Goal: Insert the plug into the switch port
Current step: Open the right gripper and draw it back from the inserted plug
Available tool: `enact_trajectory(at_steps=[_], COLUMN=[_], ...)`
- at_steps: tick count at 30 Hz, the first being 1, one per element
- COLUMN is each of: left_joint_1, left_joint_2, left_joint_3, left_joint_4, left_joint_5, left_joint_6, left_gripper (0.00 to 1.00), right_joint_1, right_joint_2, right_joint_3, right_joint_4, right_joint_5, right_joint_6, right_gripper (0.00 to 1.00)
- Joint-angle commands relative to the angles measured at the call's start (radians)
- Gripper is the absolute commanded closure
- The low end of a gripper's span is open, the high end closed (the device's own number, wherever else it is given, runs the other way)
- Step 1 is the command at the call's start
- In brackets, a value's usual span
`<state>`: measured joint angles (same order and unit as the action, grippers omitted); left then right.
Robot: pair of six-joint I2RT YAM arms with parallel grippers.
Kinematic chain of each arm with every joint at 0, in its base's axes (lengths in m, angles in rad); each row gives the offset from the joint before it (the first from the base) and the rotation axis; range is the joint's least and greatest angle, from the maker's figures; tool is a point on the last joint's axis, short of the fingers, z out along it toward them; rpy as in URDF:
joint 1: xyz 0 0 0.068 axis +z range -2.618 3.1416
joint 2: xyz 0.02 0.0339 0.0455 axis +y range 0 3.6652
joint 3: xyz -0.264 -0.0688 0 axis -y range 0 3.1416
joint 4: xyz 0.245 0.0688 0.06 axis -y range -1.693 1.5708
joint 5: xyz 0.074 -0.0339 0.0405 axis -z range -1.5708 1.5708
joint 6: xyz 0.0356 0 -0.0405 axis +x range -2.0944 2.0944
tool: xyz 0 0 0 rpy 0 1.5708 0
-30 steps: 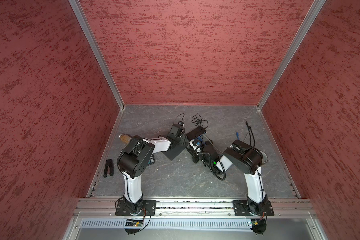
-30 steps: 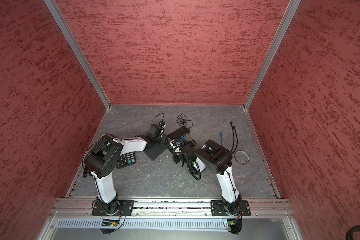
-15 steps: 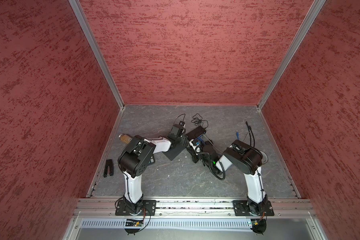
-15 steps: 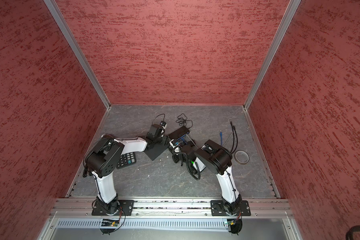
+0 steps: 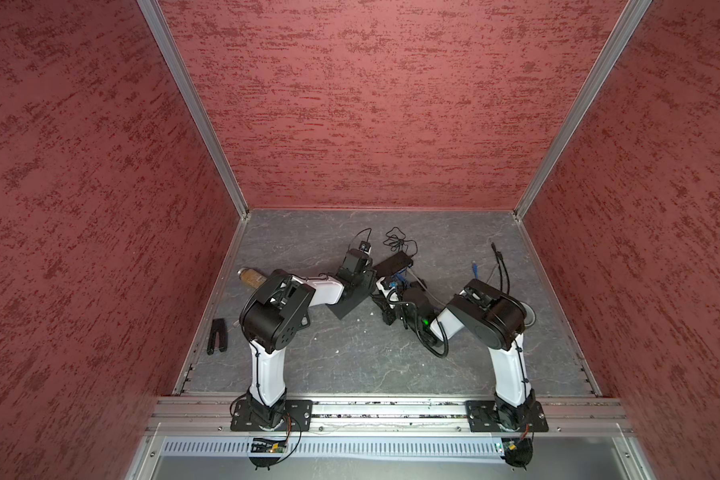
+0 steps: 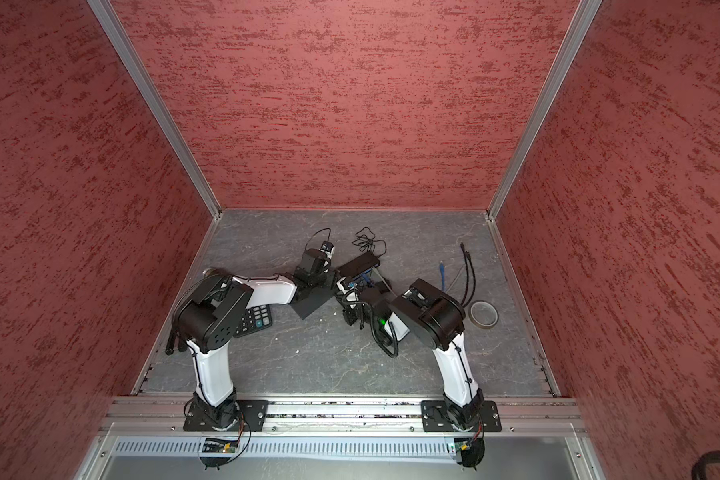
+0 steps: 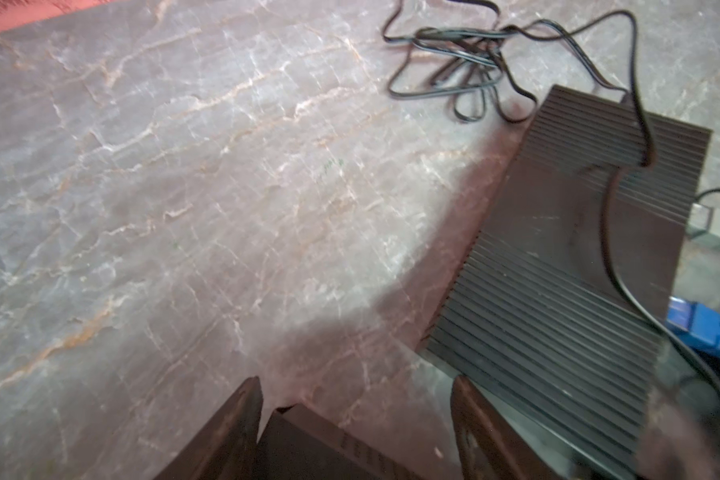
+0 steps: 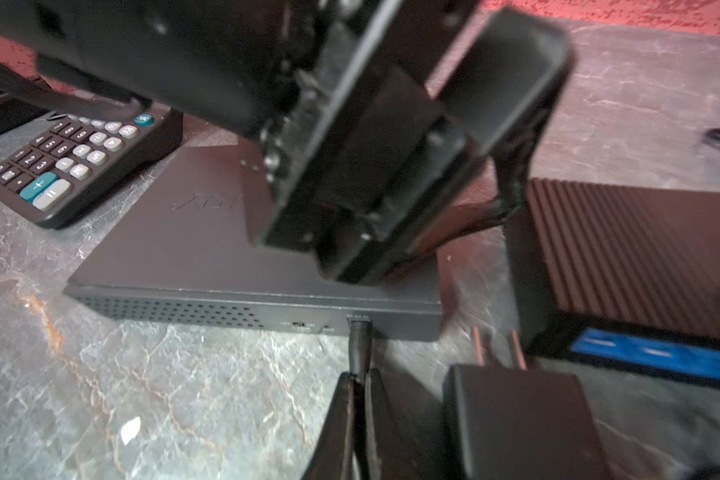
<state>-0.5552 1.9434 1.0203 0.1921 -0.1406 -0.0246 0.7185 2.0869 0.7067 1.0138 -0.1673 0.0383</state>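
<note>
The switch is a flat dark grey box on the stone-patterned table, also seen in both top views. On its side face, a black barrel plug meets the port; how deep it sits I cannot tell. My right gripper is shut on the plug's rear end. My left gripper is open, its fingers astride a corner of the switch. In the right wrist view the left gripper's body hangs over the switch's top.
A ribbed black box with blue cables lies right behind the switch. A black power adapter sits beside my right gripper. A calculator, a tape roll, loose cables and a black tool lie around.
</note>
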Motion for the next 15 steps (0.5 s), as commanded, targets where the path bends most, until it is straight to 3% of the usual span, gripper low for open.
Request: enact_trajectory(at_steps=[1,15], left_joint_1=[-0.126,-0.100], left_joint_2=[0.080,0.079], left_joint_3=[-0.060,-0.057], left_joint_4=[-0.205,-0.183], left_joint_5=[0.323,0.326], left_joint_6=[-0.067,-0.090], left_gripper=[0.28,0.28], right_joint_1=[0.005,0.004], right_joint_2=[0.012,-0.013], right_joint_3=[0.103,0.038], right_joint_4=[-0.025,-0.032], right_joint_5=[0.035,0.109], right_joint_6=[0.039,0.052], right_gripper=[0.92,0.77])
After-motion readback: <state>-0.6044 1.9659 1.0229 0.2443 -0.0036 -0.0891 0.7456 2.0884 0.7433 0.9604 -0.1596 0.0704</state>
